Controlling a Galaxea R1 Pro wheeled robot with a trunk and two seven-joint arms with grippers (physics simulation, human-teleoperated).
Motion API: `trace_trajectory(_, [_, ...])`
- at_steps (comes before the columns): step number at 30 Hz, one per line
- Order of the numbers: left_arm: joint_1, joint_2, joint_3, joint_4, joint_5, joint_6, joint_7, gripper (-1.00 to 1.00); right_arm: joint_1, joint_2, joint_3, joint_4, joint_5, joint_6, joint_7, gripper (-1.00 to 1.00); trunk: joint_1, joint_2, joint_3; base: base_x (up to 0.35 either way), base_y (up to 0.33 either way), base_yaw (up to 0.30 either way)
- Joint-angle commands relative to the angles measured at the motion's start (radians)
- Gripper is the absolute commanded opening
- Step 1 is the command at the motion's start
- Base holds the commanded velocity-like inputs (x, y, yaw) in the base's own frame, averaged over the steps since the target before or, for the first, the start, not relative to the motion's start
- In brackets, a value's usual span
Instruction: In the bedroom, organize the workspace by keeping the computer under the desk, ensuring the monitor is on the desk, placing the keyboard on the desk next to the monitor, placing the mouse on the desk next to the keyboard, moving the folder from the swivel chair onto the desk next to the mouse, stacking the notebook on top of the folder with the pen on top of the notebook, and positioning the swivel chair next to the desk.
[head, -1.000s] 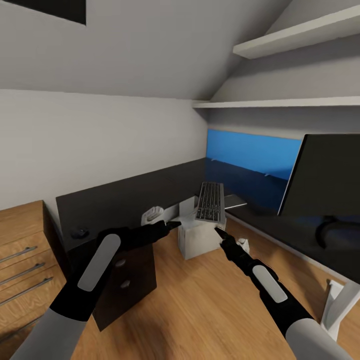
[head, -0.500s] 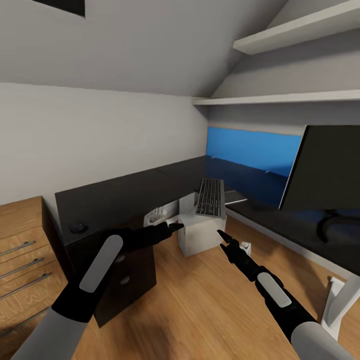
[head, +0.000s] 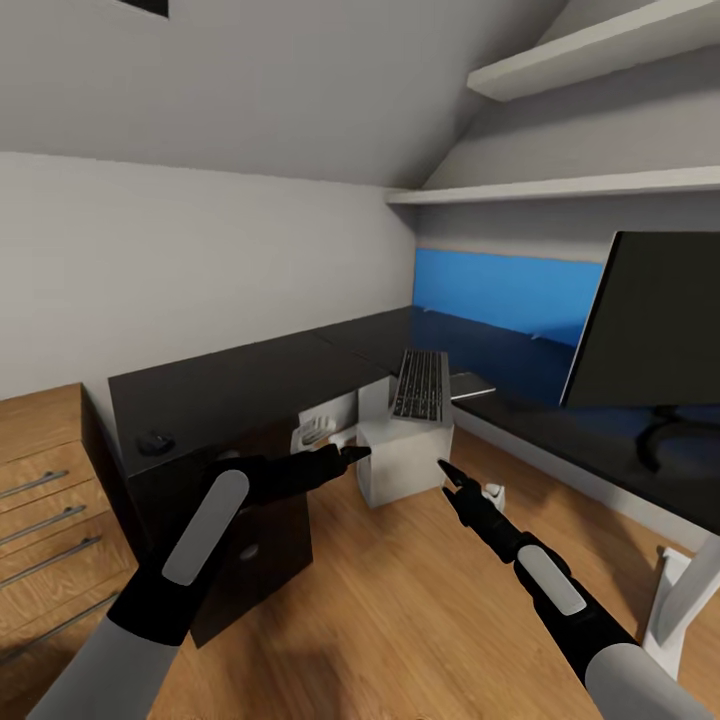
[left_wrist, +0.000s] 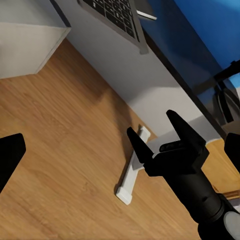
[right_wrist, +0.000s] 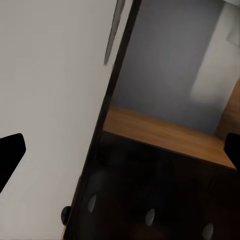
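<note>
Both my arms are out front over the wood floor (head: 400, 600), nothing held. My left gripper (head: 352, 453) hangs just short of the white computer (head: 405, 470); whether its fingers are apart, I can't tell from the head view. My right gripper (head: 447, 470) has its fingers spread, which shows plainly in the left wrist view (left_wrist: 157, 131), and it sits near the computer's right front corner. The keyboard (head: 420, 384) lies on the desk (head: 560, 440), jutting out over its front edge, tilted with its far end toward the desk corner. The mouse (head: 155, 441) sits on the dark cabinet (head: 230, 400) to the left, well apart from everything else. The monitor (head: 655, 320) is already on the desk at the right. Risks: the keyboard overhangs the desk edge, so a one-sided pinch could tip it to the floor; reaching in from this low could bump the computer and shift it. Versus a second ago, the keyboard sits slightly higher in the head view, the whole view has shifted downward, so the camera moved, and the right gripper has barely moved.
</note>
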Motion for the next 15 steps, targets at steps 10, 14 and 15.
trace_trajectory(10, [-0.001,0.001,0.0,-0.001,0.011,-0.001,0.005,1.0,-0.001,-0.001,0.003,0.0,-0.01,0.003,0.003,1.0,0.015,-0.029,-0.014,0.0,0.0,0.0])
trace_trajectory(14, [-0.001,0.001,0.002,-0.001,0.011,0.0,0.001,1.0,-0.001,-0.002,0.003,-0.001,-0.007,0.004,0.003,1.0,0.015,-0.029,-0.014,0.0,0.0,-0.002])
trace_trajectory(15, [-0.001,0.001,0.002,-0.001,0.011,0.0,0.001,1.0,-0.001,-0.002,0.004,-0.001,-0.007,0.004,0.003,1.0,0.015,-0.029,-0.014,0.0,0.0,-0.007])
